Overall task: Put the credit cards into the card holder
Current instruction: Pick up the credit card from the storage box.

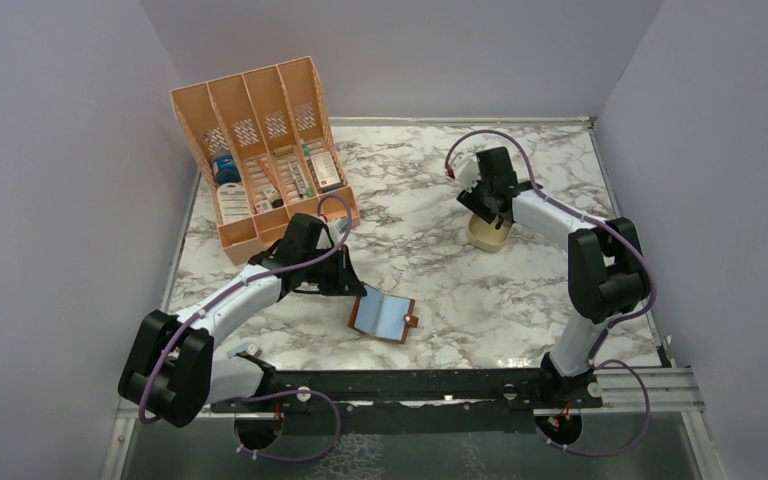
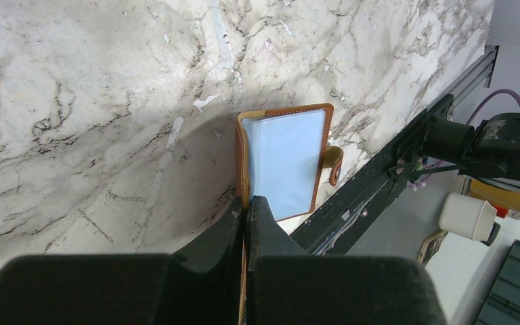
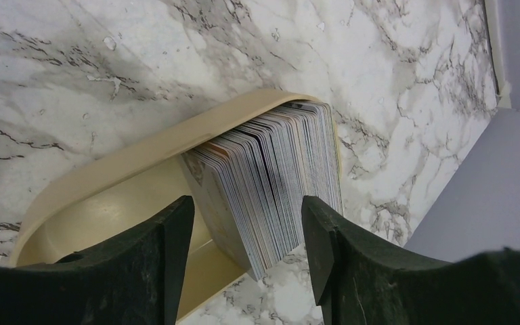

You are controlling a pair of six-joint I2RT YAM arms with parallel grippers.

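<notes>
The card holder (image 1: 383, 317) lies open on the marble near the front, its brown leather cover framing a bluish plastic sleeve (image 2: 284, 159), snap tab to the right. My left gripper (image 1: 353, 290) is shut on its left cover edge, and a strip of leather shows between the pinched fingers (image 2: 247, 202). The credit cards (image 3: 271, 176) stand on edge as a thick stack in a tan stand (image 3: 108, 183) at the back right (image 1: 487, 237). My right gripper (image 1: 495, 215) hovers over them, open, one finger on each side of the stack (image 3: 247, 210) and not touching it.
A big orange slotted organiser (image 1: 260, 150) with small boxes and bottles stands at the back left. A black rail (image 1: 410, 385) runs along the near table edge, just in front of the card holder. Grey walls close in the sides and back.
</notes>
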